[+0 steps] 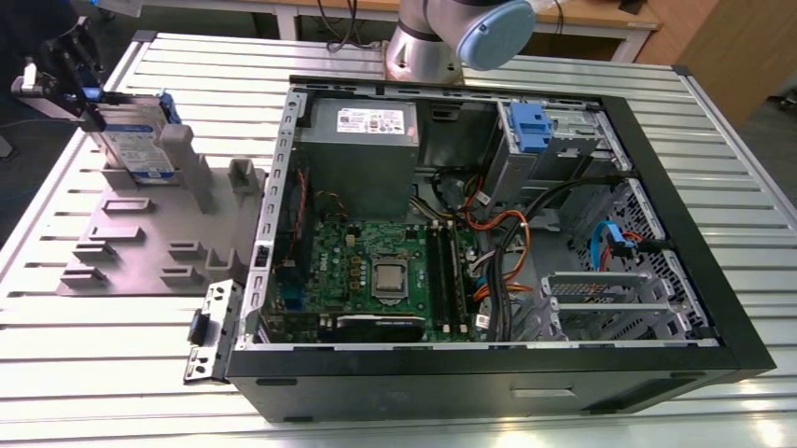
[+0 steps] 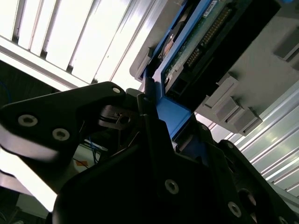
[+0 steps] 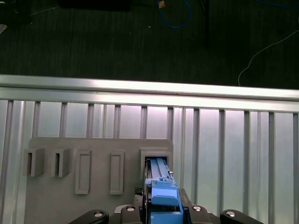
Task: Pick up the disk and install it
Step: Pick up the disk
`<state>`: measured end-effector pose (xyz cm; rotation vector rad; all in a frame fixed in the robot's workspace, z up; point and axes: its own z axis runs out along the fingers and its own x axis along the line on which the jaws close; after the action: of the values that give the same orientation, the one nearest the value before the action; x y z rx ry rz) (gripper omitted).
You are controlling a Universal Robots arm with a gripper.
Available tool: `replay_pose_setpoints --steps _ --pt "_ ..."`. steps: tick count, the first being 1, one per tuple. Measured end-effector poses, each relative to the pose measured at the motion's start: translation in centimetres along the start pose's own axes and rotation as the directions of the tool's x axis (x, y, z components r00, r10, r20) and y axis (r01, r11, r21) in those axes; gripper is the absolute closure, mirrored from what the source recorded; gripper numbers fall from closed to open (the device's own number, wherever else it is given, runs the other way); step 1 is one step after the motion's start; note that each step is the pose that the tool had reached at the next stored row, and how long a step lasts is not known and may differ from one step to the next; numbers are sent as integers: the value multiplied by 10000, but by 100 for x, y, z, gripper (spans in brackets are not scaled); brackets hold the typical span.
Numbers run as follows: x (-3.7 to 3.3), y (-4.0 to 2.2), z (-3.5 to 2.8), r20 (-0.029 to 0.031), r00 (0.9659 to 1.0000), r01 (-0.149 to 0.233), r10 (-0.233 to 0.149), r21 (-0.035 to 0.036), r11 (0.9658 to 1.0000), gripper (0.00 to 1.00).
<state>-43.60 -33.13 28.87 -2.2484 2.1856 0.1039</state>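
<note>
- Pincer [image 2: 169,114], matt black metal with countersunk screws, has its two jaws closed on the blue plastic end tab [image 3: 164,199] of the disk's carrier. As far as I can judge it is clamped, with no gap on either side of the tab.
- Straight ahead of the pincer lies the disk [image 2: 205,32]. Its long axis runs on in line with the jaws, and its green circuit-board face and dark connector edge are turned to the second wrist view.
- In the exterior view the disk [image 1: 131,140] stands upright on its narrow end. It is a flat silver-grey slab with a white-and-blue label, and the pincer [image 1: 69,77] sits at its upper end.
- Its lower end sits in a slot of the grey holder [image 1: 149,252], a matt moulded plate with rectangular pockets and ribs.
- The holder rests on the worktop [image 1: 100,373], made of ribbed, shiny aluminium slats.
- Just beside the holder, to the exterior view's right, lies the open computer case [image 1: 697,243]. It is black-walled, with a green board, bundled cables and a grey boxy power supply [image 1: 361,149] inside.
- Beyond the case rises the single arm's silver base [image 1: 430,47].
</note>
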Motion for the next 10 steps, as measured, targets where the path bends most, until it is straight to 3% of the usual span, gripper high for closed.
replay_pose_setpoints --steps 3,4,10 --pt "0 0 8 1 10000 1 -1 8 10000 62" --pt "1 -1 11 1 10000 1 -1 12 10000 55" --pt "1 -1 15 0 10000 1 -1 22 10000 56"
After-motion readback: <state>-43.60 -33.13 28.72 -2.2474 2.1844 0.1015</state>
